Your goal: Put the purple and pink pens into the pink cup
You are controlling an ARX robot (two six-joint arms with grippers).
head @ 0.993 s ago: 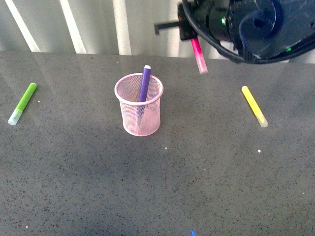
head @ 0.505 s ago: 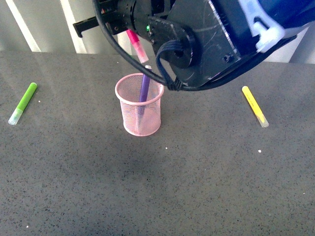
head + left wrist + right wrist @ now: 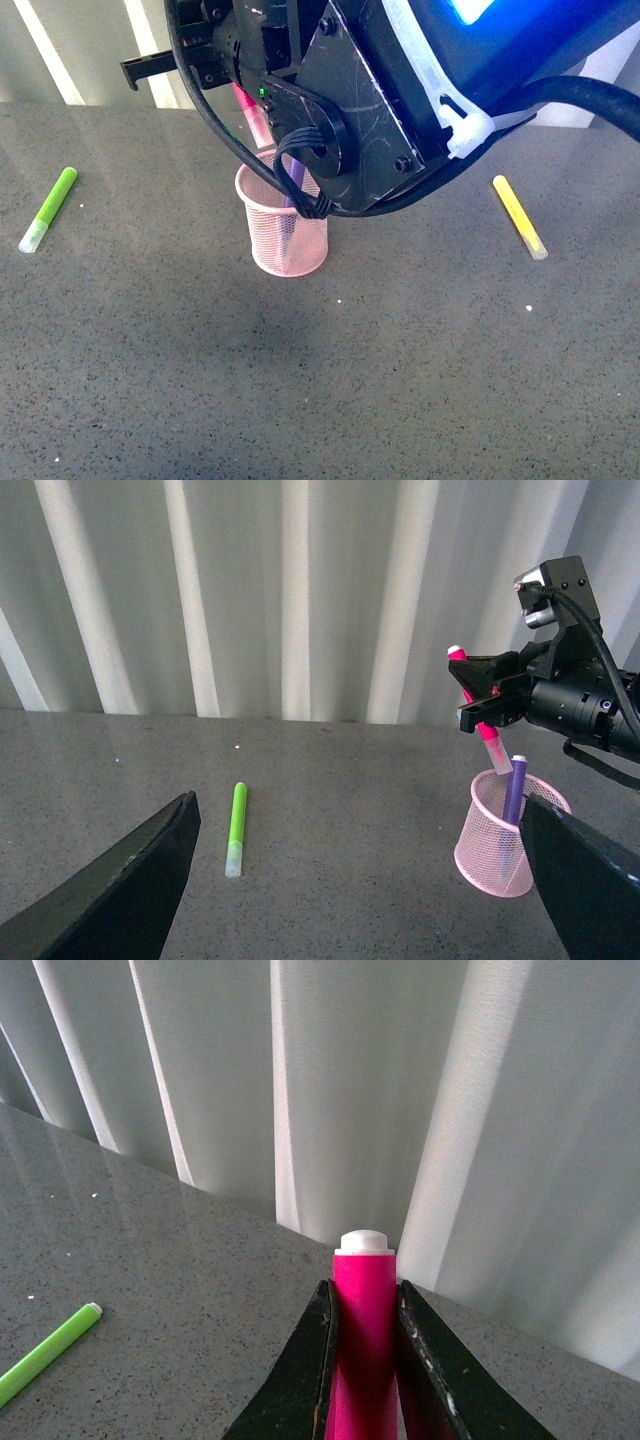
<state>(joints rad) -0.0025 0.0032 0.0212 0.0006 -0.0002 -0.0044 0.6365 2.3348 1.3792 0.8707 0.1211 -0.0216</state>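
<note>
The right end effector is clamped on the pink pen near its top. It's light, stiff, slick plastic, so slipping is probably the worry. Its capped tip is hung just over the pink cup, at about 11 o'clock in the front view, with the purple pen already inside. The left end effector is spread open, empty.

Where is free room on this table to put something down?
Free: the wide near strip of table, and between green marker and pink cup. Crowded: over the cup, where the right gripper holds the pink pen.
</note>
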